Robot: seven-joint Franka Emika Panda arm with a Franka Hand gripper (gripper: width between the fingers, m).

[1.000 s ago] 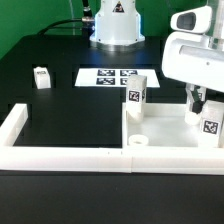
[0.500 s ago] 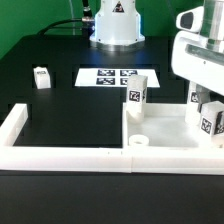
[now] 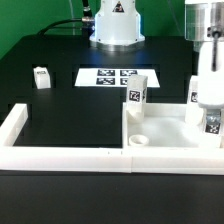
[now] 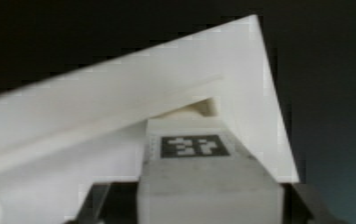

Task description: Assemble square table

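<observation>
Holding 1 leg block [image 3: 211,125], claw [image 3: 207,106] near upright leg [image 3: 138,94].

The exterior camera stands raised, opposite the robot's base [image 3: 115,25], and looks down across the whole black surface [image 3: 60,100] from mid distance. The wrist camera sits very close, looking past the jaws at a leg block [image 4: 196,150] and the white slab [image 4: 122,100]. The exterior view shows both at its right.

The marker board [image 3: 108,76] lies on the black table [image 3: 60,105].
</observation>
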